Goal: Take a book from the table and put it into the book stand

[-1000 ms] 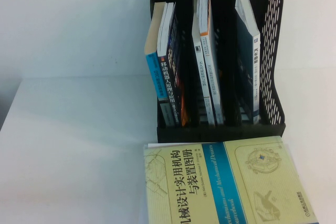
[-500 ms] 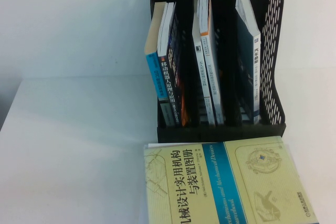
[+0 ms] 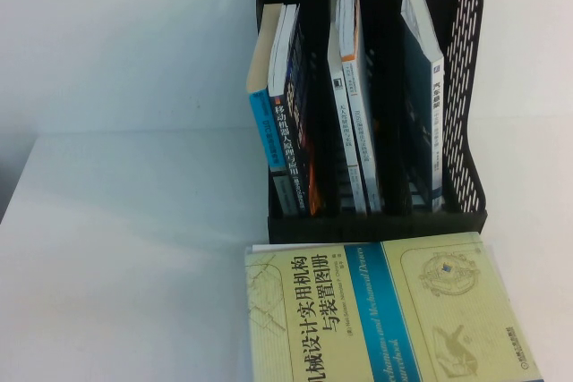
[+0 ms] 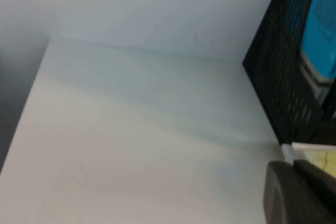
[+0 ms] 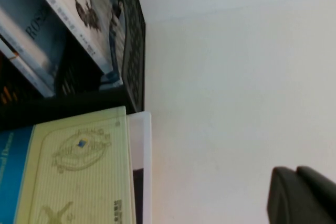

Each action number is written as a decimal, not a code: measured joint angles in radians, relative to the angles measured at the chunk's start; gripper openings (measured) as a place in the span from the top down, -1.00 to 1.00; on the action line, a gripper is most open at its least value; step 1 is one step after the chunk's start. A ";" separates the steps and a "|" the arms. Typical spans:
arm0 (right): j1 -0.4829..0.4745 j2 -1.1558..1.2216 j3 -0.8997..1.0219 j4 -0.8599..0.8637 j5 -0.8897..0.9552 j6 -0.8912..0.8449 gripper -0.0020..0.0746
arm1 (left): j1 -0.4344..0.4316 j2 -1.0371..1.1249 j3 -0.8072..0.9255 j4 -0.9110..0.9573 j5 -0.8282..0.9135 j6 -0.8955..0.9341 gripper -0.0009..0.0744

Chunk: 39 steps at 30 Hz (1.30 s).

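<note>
Only the hands have moved since the earlier pictures; the book [image 3: 385, 310] lies just where it was. It is flat on the white bench [image 3: 125, 248], cover up, with its far edge right by the front of the black book stand [image 3: 461, 87]. The stand already has other books [image 3: 286, 123] standing in all three slots.

The left hand [image 4: 299, 192] is high over the bench, near the book's left corner and the stand's side. The right hand [image 5: 302, 195] is over bare bench, off to the book's right side. Only a dark bit of each hand shows, but both are shut. Neither one holds anything.

The book looks big, thick and probably heavy. It should stay stiff, but its cover may be slippery. A good place to grab is likely a side edge, and two hands may be needed.
</note>
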 joint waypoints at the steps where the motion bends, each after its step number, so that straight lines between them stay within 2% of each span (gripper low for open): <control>1: 0.000 0.039 -0.012 0.011 0.000 -0.005 0.95 | 0.000 0.037 -0.005 -0.011 0.012 0.018 0.99; 7: 0.000 0.256 -0.026 0.138 -0.050 -0.100 0.95 | 0.000 0.238 -0.004 -0.177 0.026 0.055 0.99; 11: 0.000 0.412 -0.028 0.286 -0.050 -0.173 0.95 | 0.000 0.343 -0.004 -0.409 0.050 0.215 0.99; 16: 0.000 0.646 -0.045 0.552 -0.060 -0.438 0.95 | 0.000 0.482 -0.004 -0.701 0.079 0.442 0.99; 21: 0.000 0.857 -0.063 0.800 -0.104 -0.711 0.95 | 0.000 0.590 -0.004 -0.895 0.107 0.596 0.99; 29: 0.014 1.086 -0.065 1.083 -0.161 -1.008 0.95 | 0.000 0.694 -0.004 -1.015 0.133 0.692 0.99; 39: 0.133 1.112 -0.067 1.121 -0.279 -1.058 0.95 | 0.000 0.703 -0.004 -1.026 0.136 0.723 0.99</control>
